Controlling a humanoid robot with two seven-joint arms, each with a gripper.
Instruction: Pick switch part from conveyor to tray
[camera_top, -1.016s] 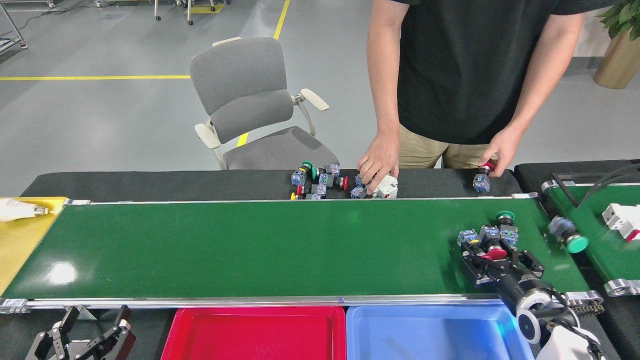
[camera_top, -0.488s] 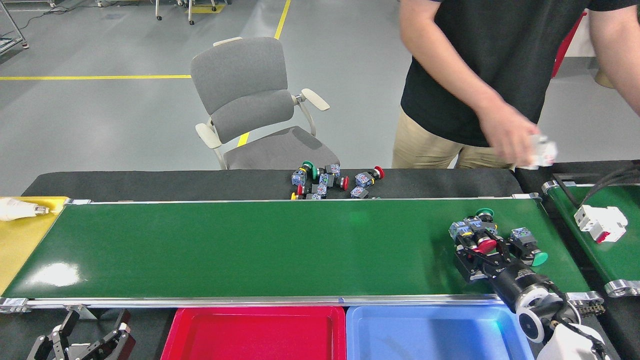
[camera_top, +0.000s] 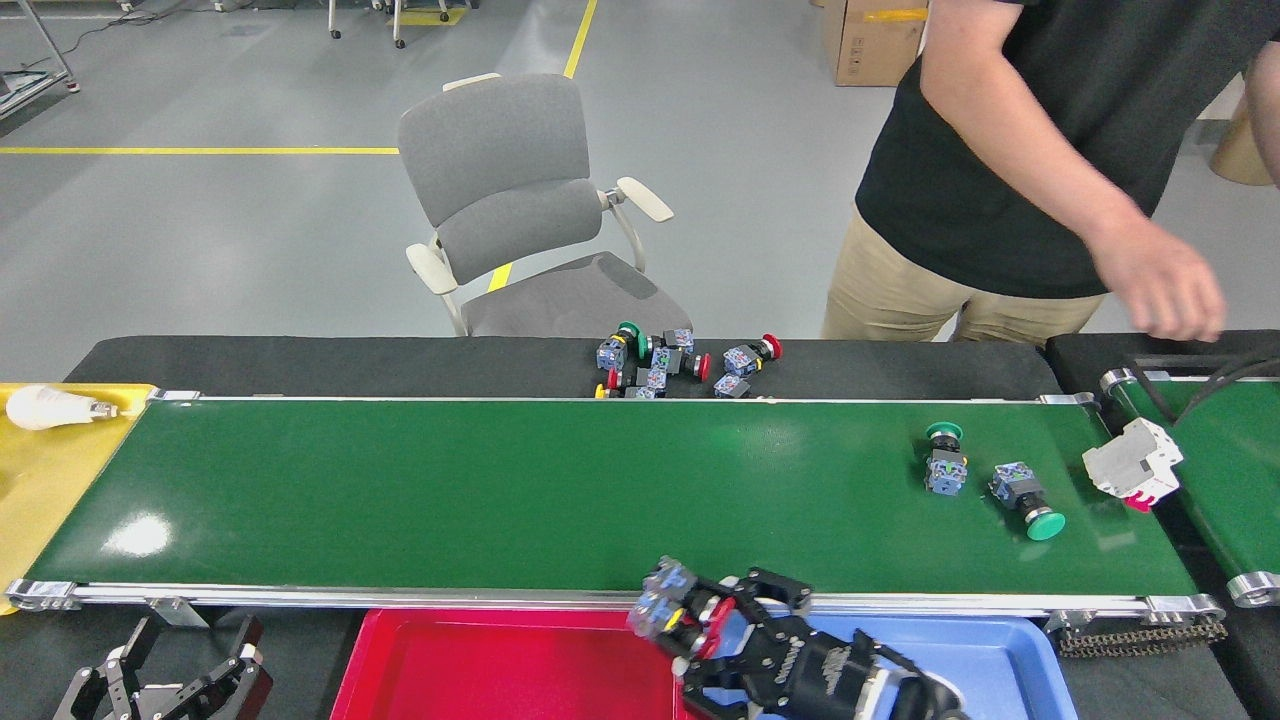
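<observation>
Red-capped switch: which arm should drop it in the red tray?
Right. The right claw already grips the red-capped switch at the red tray rim. The left claw is low left, empty, off the conveyor.

Right claw (camera_top: 700, 625), seemingly gripping red switch part (camera_top: 672, 612), over red tray (camera_top: 480, 670).

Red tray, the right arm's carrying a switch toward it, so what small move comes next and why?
Probably ease the right gripper a little leftward and lower, then release. It grips the red-button switch part over the seam between the red tray and blue tray, not yet clearly inside either.
</observation>
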